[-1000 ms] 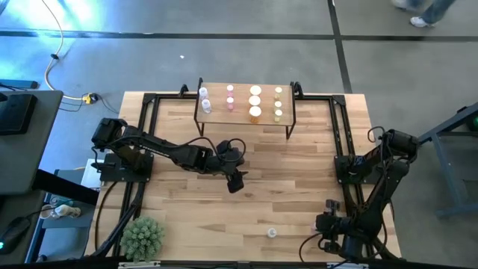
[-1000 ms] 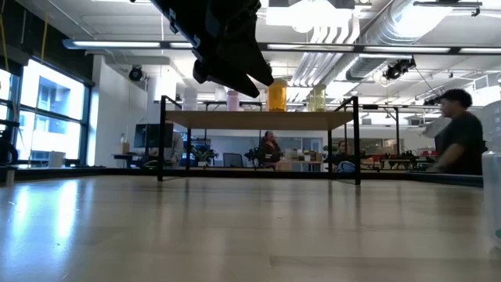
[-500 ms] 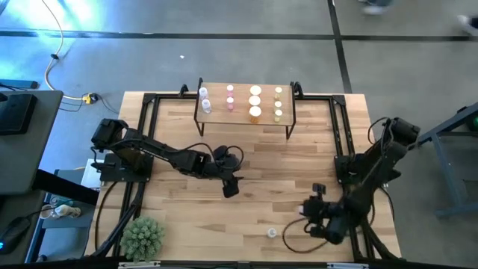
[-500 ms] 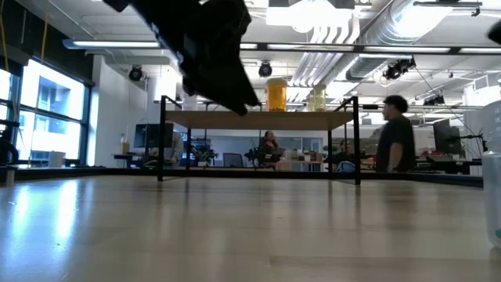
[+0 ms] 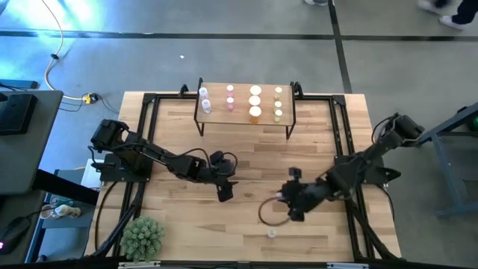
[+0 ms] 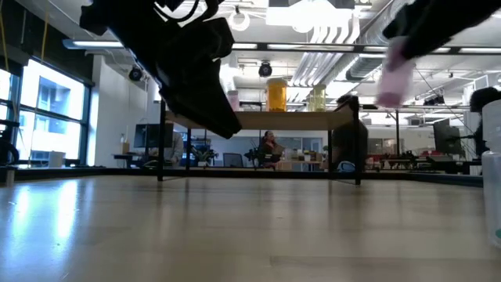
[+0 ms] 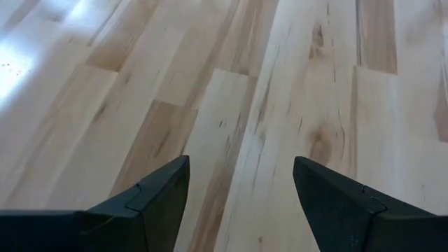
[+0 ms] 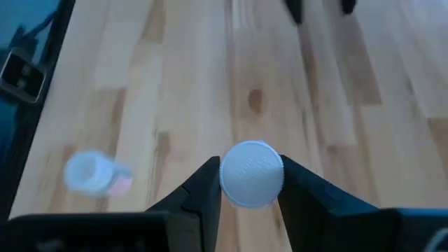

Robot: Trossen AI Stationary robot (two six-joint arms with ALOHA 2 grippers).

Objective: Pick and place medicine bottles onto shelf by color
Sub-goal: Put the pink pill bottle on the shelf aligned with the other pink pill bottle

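Right gripper pinches a pink white-capped bottle lower centre-right of the high view, lifted for carrying to the shelf; left gripper hangs parted, empty.

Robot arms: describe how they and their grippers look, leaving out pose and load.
Both arms are dark, jointed and slim, mounted on black frames at the table's sides. The left gripper has two dark wedge-shaped fingers. The right gripper has matching dark fingers. A thin black cable loops beside the right arm.
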